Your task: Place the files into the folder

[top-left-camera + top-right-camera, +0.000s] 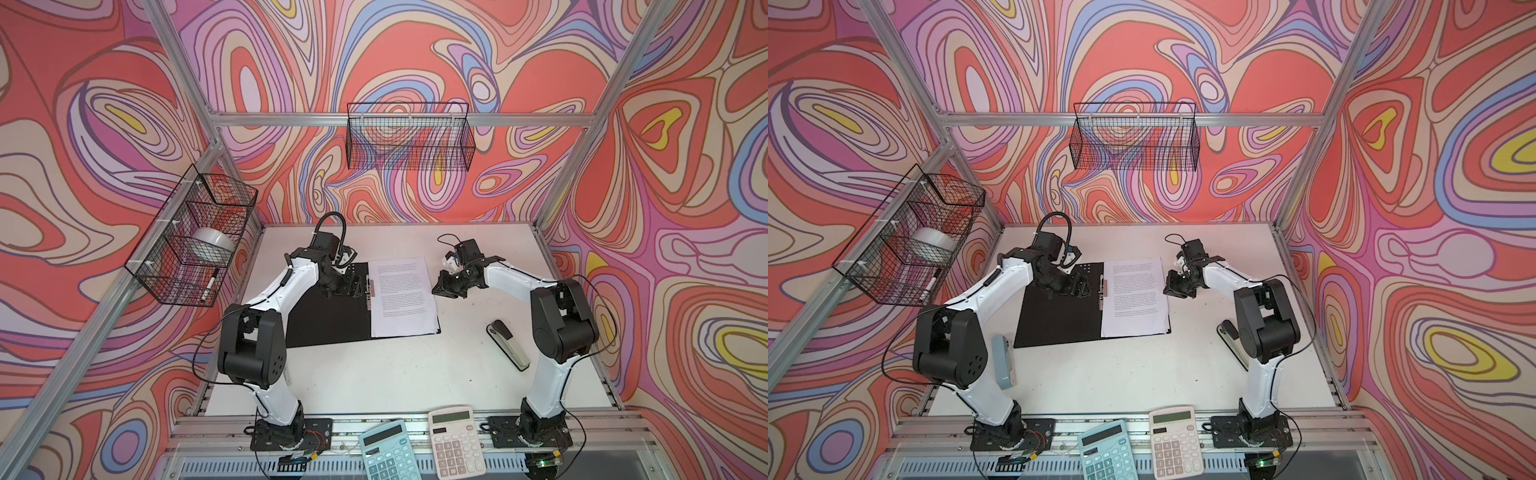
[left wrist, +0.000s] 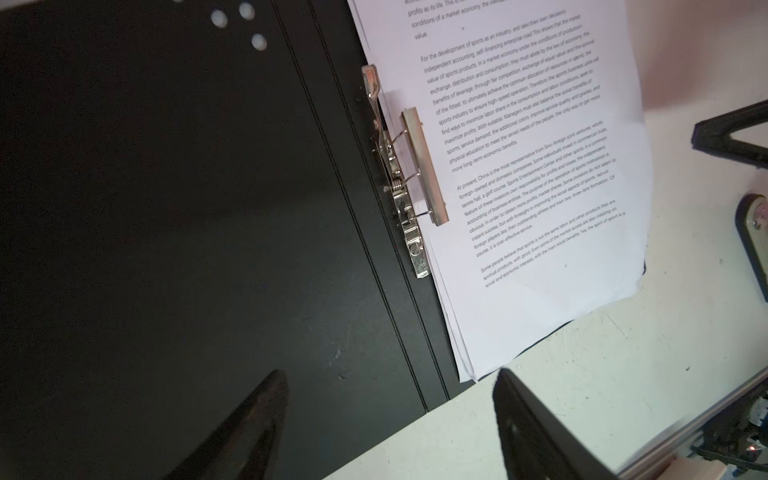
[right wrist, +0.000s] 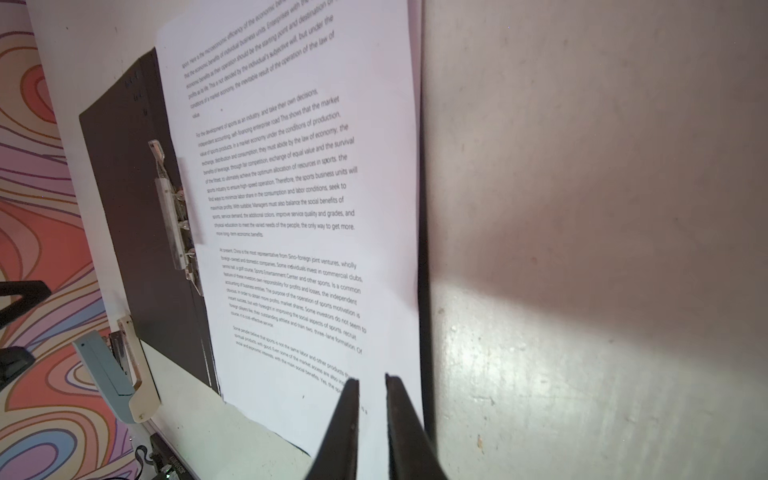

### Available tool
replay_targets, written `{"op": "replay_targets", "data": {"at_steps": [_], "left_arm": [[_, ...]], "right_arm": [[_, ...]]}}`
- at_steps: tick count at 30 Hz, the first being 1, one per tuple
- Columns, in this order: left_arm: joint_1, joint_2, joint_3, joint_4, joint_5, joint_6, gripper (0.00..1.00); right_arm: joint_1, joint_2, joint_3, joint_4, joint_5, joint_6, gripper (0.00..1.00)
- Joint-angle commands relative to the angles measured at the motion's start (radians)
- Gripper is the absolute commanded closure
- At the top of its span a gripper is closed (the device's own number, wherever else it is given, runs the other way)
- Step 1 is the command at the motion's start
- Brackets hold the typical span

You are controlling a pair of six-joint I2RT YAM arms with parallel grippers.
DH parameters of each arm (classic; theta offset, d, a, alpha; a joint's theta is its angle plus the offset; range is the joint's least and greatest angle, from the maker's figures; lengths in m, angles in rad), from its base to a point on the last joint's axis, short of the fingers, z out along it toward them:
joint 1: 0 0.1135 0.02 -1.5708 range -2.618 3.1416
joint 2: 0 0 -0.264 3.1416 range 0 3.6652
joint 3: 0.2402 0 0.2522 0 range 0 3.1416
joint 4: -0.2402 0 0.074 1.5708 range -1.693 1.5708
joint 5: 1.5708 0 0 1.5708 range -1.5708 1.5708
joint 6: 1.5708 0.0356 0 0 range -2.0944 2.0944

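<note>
Both top views: find the folder (image 1: pixel 328 320) open flat at frame centre on the desk (image 1: pixel 415 374), black inside up, with the files (image 1: pixel 401 297) stacked on its right half, left edge tucked at the spine clip (image 1: pixel 371 289). Log the left gripper (image 1: pixel 347 286) hovering well above the bare left flap, beside the spine clip. Log the right gripper (image 1: pixel 444 286) just right of the sheets; cannot tell contact. Note a stapler (image 1: pixel 509 345) lower right, well apart.

Left wrist view: left gripper (image 2: pixel 390 374) spread wide, holding nothing. Bar of the spine clip seemingly raised, shadow on the margin; judge clamp not yet shut.

Right wrist view, lower centre: right gripper (image 3: pixel 372 379) nearly pressed together, empty, above the sheets' edge, presumably for squaring the stack.
</note>
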Motion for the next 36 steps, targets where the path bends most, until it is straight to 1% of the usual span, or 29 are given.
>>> {"op": "replay_targets", "data": {"at_steps": [1, 5, 12, 21, 24, 30, 36], "left_arm": [[0.005, 0.050, -0.006, 0.037, 0.041, -0.037, 0.23], [0.003, 0.085, -0.001, 0.058, 0.081, -0.056, 0.24], [-0.001, 0.127, 0.005, 0.095, 0.087, -0.061, 0.25], [-0.006, 0.176, 0.023, 0.114, 0.118, -0.064, 0.25], [-0.008, 0.193, 0.038, 0.113, 0.135, -0.071, 0.25], [-0.022, 0.215, 0.050, 0.126, 0.129, -0.084, 0.25], [-0.028, 0.233, 0.068, 0.117, 0.127, -0.098, 0.26]], "right_arm": [[-0.005, 0.025, -0.014, 0.036, 0.005, 0.012, 0.85], [-0.010, 0.034, -0.014, 0.042, 0.015, 0.013, 0.85], [-0.013, 0.063, -0.022, 0.086, 0.016, 0.042, 0.86], [-0.014, 0.097, -0.026, 0.118, -0.010, 0.044, 0.88], [-0.015, 0.111, -0.027, 0.118, -0.022, 0.037, 0.90], [-0.016, 0.128, -0.030, 0.119, -0.044, 0.014, 0.94], [-0.018, 0.140, -0.022, 0.092, -0.050, -0.017, 0.96]]}}
